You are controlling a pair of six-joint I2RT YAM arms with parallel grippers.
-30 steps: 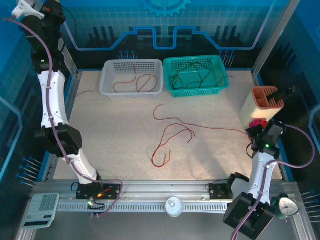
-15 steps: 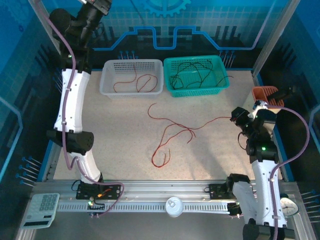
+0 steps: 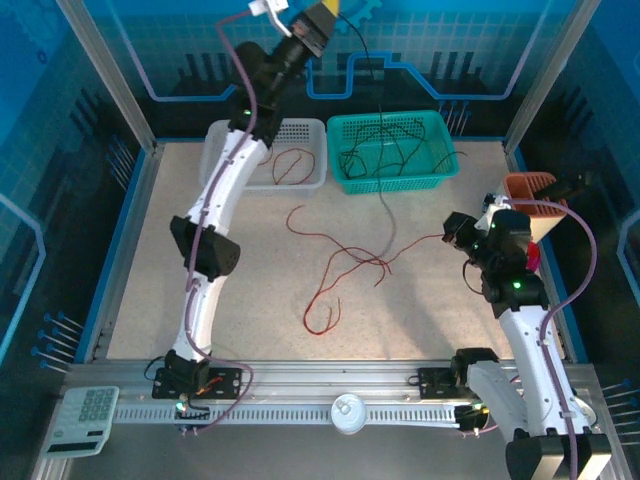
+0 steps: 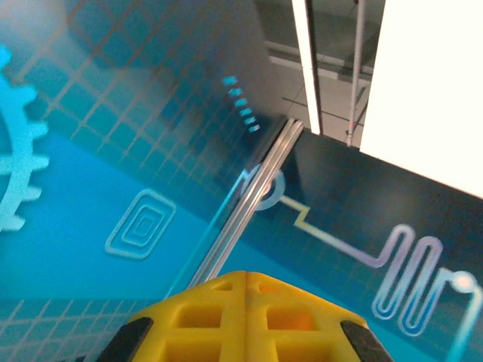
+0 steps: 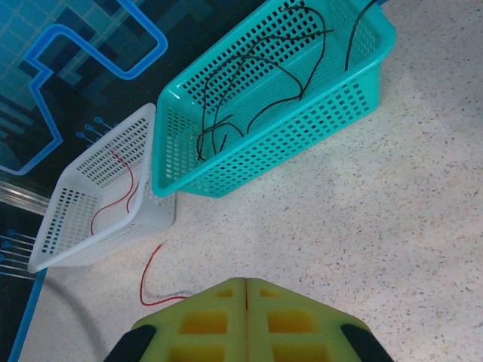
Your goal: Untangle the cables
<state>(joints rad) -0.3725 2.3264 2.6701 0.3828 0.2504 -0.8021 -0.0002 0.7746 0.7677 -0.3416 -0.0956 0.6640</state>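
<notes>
1. Red cable (image 3: 340, 270): a long, thin, curling strand lying mid-table. It has a narrow loop at the near end and a free end curving toward the baskets. One branch runs right to the right gripper; the right wrist view (image 5: 147, 279) shows the other, free end passing out of sight behind the fingertips.
2. Black cable (image 3: 384, 190): a thin dark strand. It lifts off the red cable's crossing point, passes in front of the green basket and rises to the left gripper.
3. Sorted cables: black strands (image 3: 385, 150) are coiled in the green basket, and red strands (image 3: 290, 165) lie in the white basket.
4. Right gripper (image 3: 452, 232): raised over the right side of the table. Its yellow pads are pressed together (image 5: 245, 285), pinching the red cable's end.
5. Left gripper (image 3: 332, 8): raised high against the back wall, above the baskets. Its yellow fingers are together (image 4: 245, 275), with the black cable's upper end at them. The pinch itself is not visible in the left wrist view.
6. Green basket (image 3: 420, 180): at the far edge, right of centre, touching the white one.
7. White basket (image 3: 318, 170): at the far edge, partly behind the left arm.
8. Table (image 3: 250, 300): a speckled beige surface.
9. Orange holder (image 3: 530, 190): at the right edge, behind the right arm.
10. Calculator (image 3: 85, 415): on the near-left rail.
</notes>
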